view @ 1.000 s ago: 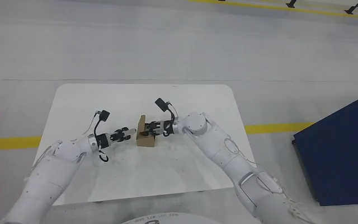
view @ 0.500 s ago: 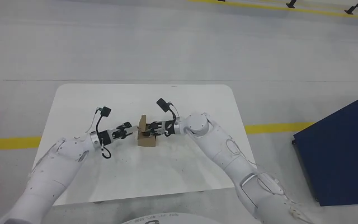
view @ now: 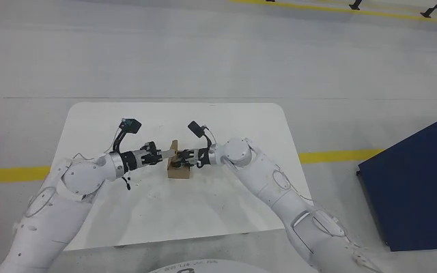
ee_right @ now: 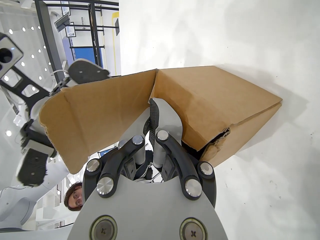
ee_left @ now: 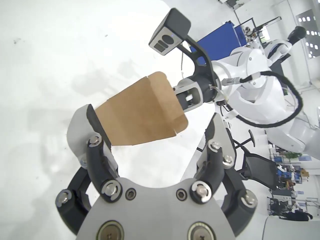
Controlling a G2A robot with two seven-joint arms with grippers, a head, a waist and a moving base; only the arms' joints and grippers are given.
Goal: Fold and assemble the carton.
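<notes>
A small brown carton [view: 179, 166] sits mid-table, partly folded, with one flap [ee_left: 142, 112] standing up and a torn corner [ee_right: 220, 136]. My right gripper [view: 184, 161] is shut on the carton's side wall [ee_right: 200, 96], with its fingers [ee_right: 166, 118] pinched together at the wall's edge. My left gripper [view: 162, 155] is open on the carton's other side. Its two fingers [ee_left: 93, 119] straddle the raised flap, and one pad touches the flap's edge. The same left gripper fingers [ee_right: 86, 71] appear behind the flap in the right wrist view.
The white table [view: 102, 123] has bare surface all around the carton. A blue block [view: 403, 188] stands on the floor beyond the table's right edge. Yellow floor tape runs on both sides.
My left gripper has risen and moved in toward the carton, its wrist turning so its open fingers now straddle the upright flap. The right gripper has kept its hold in place.
</notes>
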